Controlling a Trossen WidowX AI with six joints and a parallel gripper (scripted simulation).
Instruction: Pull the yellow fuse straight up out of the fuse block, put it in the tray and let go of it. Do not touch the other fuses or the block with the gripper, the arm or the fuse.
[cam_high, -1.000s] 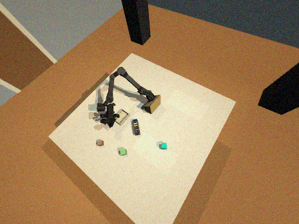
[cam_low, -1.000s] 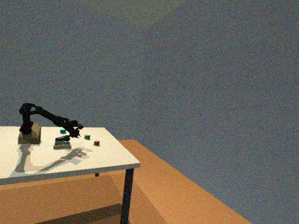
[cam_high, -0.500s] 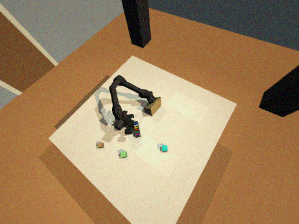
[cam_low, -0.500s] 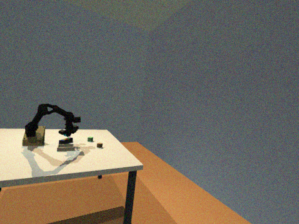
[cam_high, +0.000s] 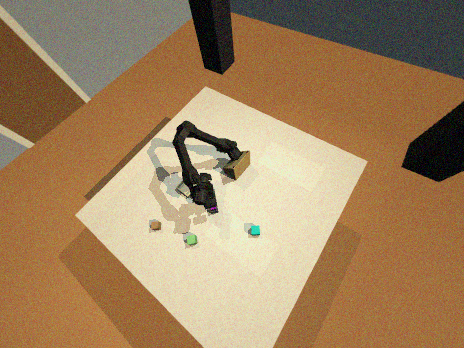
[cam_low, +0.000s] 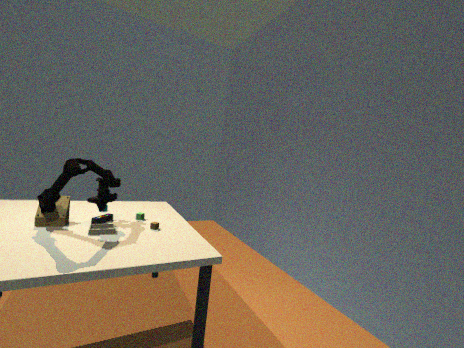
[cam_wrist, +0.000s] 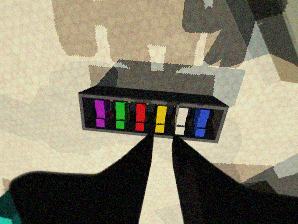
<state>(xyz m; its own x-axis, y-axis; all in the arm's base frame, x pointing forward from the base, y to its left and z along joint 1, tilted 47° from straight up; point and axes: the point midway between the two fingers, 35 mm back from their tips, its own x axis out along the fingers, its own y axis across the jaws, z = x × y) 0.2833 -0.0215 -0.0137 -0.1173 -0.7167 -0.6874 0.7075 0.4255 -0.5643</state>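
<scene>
Pale cream worktop (cam_high: 280, 260) stands on an orange-brown floor, with blue-grey walls behind it in the exterior view. Near the middle of the top view the black arm (cam_high: 186, 150) bends from its tan base (cam_high: 238, 164) down toward the lower left, and the fingers hang above the fuse block (cam_wrist: 152, 97). In the wrist view the block is a dark, long box in the centre of the frame, and six fuses stand in a row inside it: purple, green, red, the yellow fuse (cam_wrist: 160, 119), white and blue, from left to right. The yellow fuse is seated in its slot, fourth from the left, just above the gap between the two dark fingers in the picture. The fingers are narrowed to a small gap and grasp nothing; their tips appear near the lower wall of the block, but whether they touch it I cannot tell. In the exterior view a grey tray (cam_low: 102, 229) lies just in front of the block. Three small cubes rest on the worktop in the lower part of the top view: a brown cube (cam_high: 155, 225), a green cube (cam_high: 190, 239) and a teal cube (cam_high: 255, 230).
</scene>
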